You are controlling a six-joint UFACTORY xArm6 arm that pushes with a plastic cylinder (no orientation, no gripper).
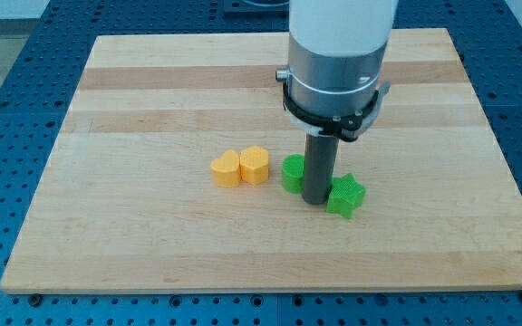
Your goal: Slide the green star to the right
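A green star (346,196) lies on the wooden board (152,100) a little right of the view's centre. My tip (315,199) stands on the board right against the star's left side, between it and a second green block (293,174), rounded in shape and partly hidden behind the rod. The rod hangs from a wide grey and white arm that covers the board above it.
A yellow heart-shaped block (227,169) and a yellow hexagonal block (255,165) sit touching each other to the left of the green blocks. The board rests on a blue perforated table (7,100); its right edge is well beyond the star.
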